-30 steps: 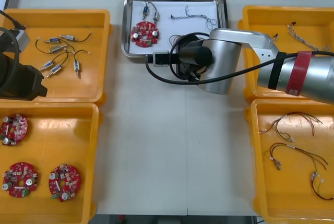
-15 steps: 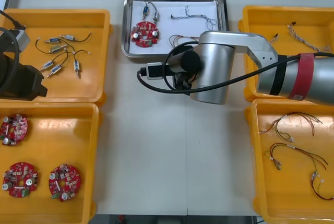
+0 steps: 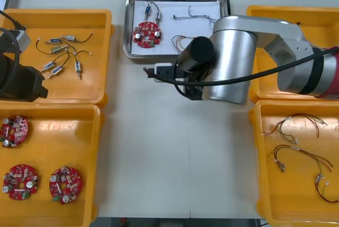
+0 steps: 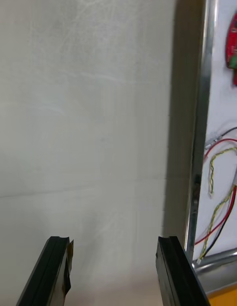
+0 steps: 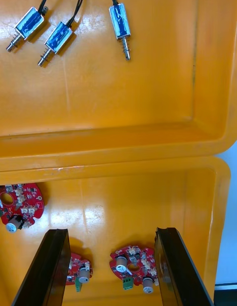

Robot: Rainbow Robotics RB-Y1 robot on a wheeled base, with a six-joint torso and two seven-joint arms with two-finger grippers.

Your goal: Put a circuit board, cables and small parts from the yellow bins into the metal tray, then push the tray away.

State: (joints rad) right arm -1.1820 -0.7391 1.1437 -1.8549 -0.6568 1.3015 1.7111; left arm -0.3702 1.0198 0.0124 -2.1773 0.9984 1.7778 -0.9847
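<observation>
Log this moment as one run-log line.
right gripper open over table beside metal tray | tray holds circuit board, cables, small metal parts | left gripper open, parked over left yellow bins

— Where do we have our right arm?
— We reach it inward from our right side, wrist bent toward the middle. The right gripper has its black fingers spread wide, gripping nothing.
— And our left arm?
— We keep it at our left edge. The left gripper hangs with its fingers parted too, gripping nothing.
</observation>
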